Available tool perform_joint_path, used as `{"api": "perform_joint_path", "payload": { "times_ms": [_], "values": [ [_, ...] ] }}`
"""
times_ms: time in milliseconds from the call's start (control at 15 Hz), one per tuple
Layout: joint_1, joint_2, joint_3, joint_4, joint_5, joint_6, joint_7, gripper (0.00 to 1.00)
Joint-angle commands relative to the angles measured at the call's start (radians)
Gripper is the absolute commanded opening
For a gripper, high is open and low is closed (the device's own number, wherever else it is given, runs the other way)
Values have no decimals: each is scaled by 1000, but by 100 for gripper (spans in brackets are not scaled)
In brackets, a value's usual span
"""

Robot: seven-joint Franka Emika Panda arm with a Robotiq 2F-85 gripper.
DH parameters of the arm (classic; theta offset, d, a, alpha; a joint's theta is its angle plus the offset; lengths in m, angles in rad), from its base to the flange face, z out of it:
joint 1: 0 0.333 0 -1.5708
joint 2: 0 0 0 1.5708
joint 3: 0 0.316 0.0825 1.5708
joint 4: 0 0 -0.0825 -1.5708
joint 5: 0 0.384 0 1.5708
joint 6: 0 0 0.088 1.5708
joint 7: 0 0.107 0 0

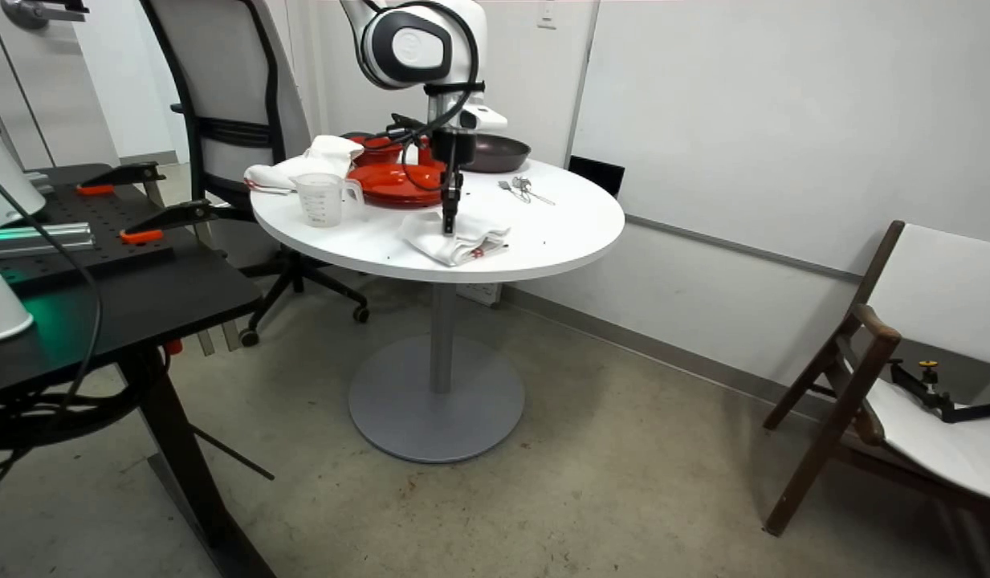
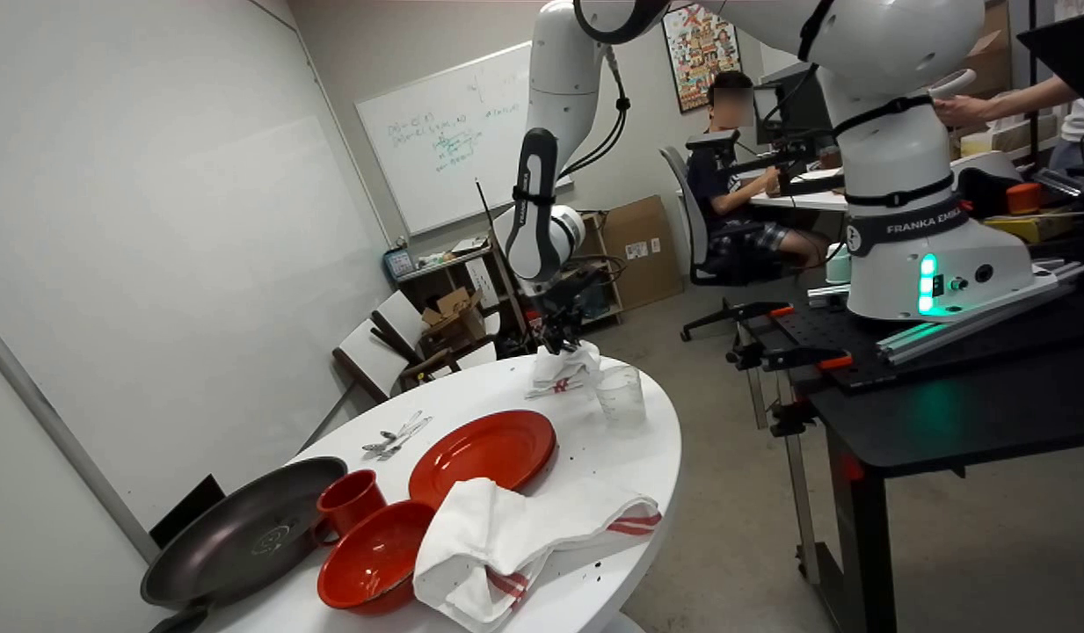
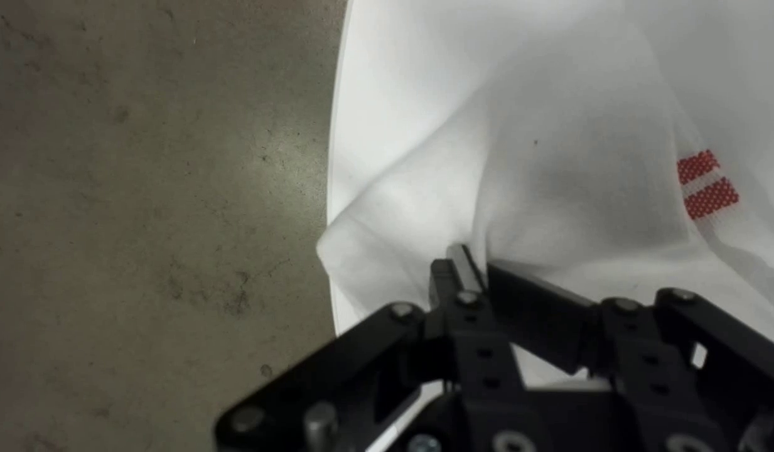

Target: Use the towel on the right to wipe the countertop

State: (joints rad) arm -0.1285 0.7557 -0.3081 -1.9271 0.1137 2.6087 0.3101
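The towel (image 1: 470, 239), a thin white cloth with a small red-striped edge, lies on the round white countertop (image 1: 571, 221) near its rim. In the wrist view, the towel (image 3: 581, 150) is creased, and one corner pokes slightly past the countertop's edge (image 3: 361, 125). My gripper (image 3: 478, 263) points down into it, with a fold running up between the nearly touching fingers; the fingertips' ends are buried in the cloth. In both exterior views the gripper (image 1: 449, 229) is at the towel (image 2: 578, 367), its jaws shut on the fabric. A few dark specks dot the countertop (image 2: 480, 391).
Beside the towel stands a clear measuring cup (image 2: 622, 400). Red plates (image 2: 484, 448), a red bowl (image 2: 374, 563), a red mug (image 2: 352, 501), a dark pan (image 2: 251, 527) and a heaped white cloth (image 2: 498, 536) share the countertop. Metal utensils (image 1: 528, 189) lie toward the wall.
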Motion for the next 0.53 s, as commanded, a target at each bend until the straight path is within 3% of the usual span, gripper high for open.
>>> {"api": "perform_joint_path", "payload": {
  "times_ms": [0, 467],
  "values": [
    [12, -13, 9, -5, -14, 20, 21, 1],
    [17, -13, 78, 20, 12, 24, 10, 1]
  ]
}}
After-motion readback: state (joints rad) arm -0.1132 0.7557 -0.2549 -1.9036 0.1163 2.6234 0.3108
